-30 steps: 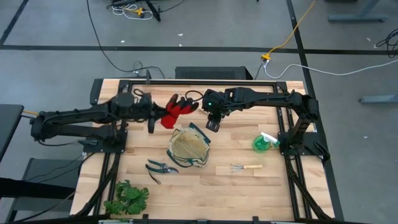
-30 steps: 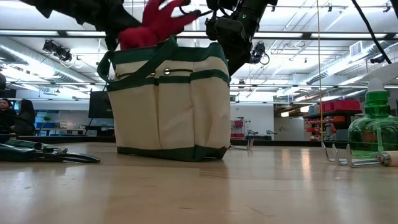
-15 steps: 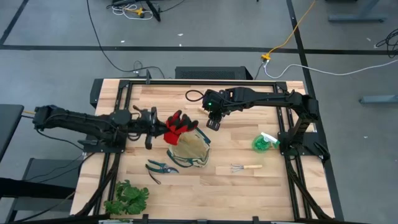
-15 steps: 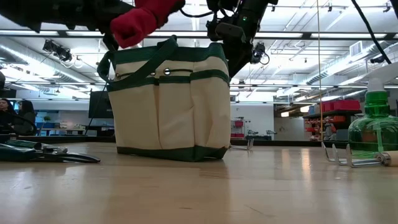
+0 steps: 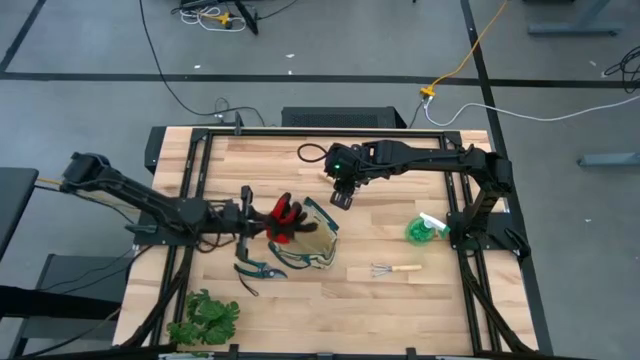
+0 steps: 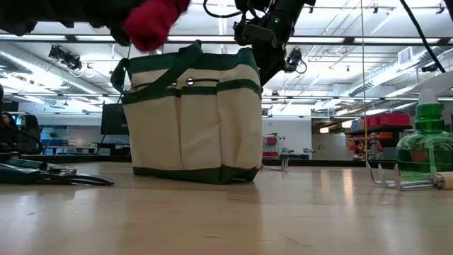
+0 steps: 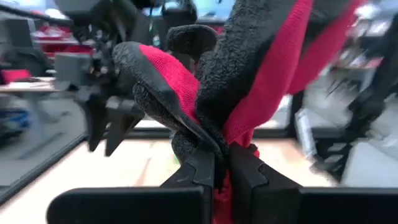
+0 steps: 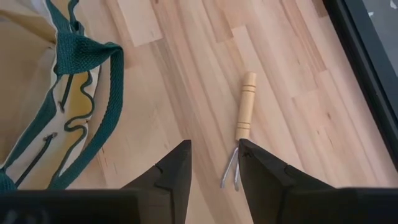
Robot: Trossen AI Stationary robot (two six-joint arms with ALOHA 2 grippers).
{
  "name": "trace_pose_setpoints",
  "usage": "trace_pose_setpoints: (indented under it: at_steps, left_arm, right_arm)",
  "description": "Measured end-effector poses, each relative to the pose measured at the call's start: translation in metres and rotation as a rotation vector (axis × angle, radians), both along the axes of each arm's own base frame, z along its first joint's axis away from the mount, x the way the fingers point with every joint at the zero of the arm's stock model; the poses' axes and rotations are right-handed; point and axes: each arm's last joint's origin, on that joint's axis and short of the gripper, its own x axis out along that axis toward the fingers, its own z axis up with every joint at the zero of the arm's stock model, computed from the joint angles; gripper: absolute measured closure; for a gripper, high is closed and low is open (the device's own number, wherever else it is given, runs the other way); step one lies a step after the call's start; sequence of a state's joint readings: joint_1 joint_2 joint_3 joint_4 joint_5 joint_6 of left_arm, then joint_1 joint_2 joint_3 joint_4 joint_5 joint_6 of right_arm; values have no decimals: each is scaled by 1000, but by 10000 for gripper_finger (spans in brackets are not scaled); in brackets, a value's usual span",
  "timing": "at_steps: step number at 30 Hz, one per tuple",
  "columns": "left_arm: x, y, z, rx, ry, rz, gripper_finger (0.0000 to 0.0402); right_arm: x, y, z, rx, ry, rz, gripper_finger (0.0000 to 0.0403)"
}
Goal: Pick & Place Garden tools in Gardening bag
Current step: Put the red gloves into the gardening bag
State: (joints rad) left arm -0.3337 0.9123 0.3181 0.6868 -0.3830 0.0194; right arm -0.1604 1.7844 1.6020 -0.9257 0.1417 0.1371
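Observation:
The red-and-black gloves (image 5: 285, 215) hang in my left gripper (image 5: 262, 220), which is shut on them above the left rim of the beige, green-trimmed bag (image 5: 308, 245). In the low view the gloves (image 6: 152, 21) are above the bag's top (image 6: 187, 64). My right gripper (image 5: 340, 197) is open and empty, held above the table just beyond the bag's far right corner. A wooden-handled rake (image 8: 242, 134) lies flat on the table beneath it. The pruning shears (image 5: 257, 270), a second rake (image 5: 395, 268) and the green spray bottle (image 5: 425, 230) sit on the table. My left gripper pinches the bunched gloves between its two fingers (image 7: 202, 171), on a red-and-black fold (image 7: 219, 149). More than one layer sits in the pinch. The fingers are about level and come from the table's left. The gloves stick out past the fingertips, lifted clear over the bag's left rim.
A leafy green plant (image 5: 205, 318) lies at the near left corner. The bag's green handle (image 8: 93, 62) is close beside my right gripper. Bare wood shows on the near right part of the table (image 5: 420, 310).
My left gripper has carried the gloves from beyond the bag's far left corner toward the table's near edge, and they are now over the bag's left rim. The gloves stay lifted clear. My right gripper has kept still.

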Motion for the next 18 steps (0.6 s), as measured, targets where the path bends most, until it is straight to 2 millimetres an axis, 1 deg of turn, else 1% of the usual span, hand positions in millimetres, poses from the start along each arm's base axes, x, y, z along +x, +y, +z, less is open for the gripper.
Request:
trace_pose_setpoints:
  at_steps: [2, 8, 18]
  left_arm:
    - [4, -3, -4, 22, 4, 26, 381]
    - [18, -9, -11, 49, -43, 31, 381]
    - [34, -13, -34, 59, 6, 99, 381]
  right_arm:
    - [0, 0, 0, 0, 0, 0, 271]
    - [0, 0, 0, 1, 1, -1, 271]
    - [0, 0, 0, 2, 2, -2, 271]
